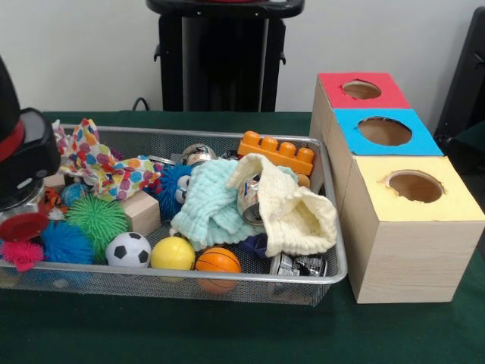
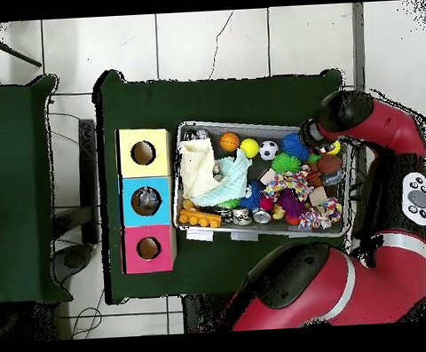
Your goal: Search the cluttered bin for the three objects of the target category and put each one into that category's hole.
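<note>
A wire mesh bin sits on a dark green table, packed with toys and cloths. Just beside it stand three wooden boxes in a row, each with a round hole in its coloured top: a red box, a blue box and a yellow box.

The robot arm's gripper hangs over the end of the bin farthest from the boxes. From the front only its black housing shows at the picture's edge, and from above the arm covers it, so I cannot tell whether the closed gripper holds anything.

The target category is not marked anywhere. One likely group is the balls: a soccer ball, a yellow ball and an orange ball lie together along the bin's near rim. A shiny can lies half buried between a mint cloth and a cream cloth. An orange brick rests at the far rim. Spiky rubber toys, green and blue, sit below the gripper.

To do this step well, the arm should probably take exposed items first, coming straight down so neighbours are not dragged along. The cloths may hide further targets and could snag, so lifting them aside seems wise.
</note>
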Robot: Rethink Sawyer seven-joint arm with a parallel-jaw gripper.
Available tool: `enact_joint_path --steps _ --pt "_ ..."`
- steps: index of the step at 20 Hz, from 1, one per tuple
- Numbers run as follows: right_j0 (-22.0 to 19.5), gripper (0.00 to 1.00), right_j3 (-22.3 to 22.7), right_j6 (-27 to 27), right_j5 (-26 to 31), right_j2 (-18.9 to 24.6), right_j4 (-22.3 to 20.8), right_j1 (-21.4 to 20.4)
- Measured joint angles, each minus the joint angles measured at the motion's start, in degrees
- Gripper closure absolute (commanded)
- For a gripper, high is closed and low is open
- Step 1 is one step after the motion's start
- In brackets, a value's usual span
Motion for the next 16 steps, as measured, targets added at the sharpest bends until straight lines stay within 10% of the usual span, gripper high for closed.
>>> enact_joint_path --steps 16 --pt "-2.8 1.0 8.2 -2.6 0.0 0.5 -0.2 -6.9"
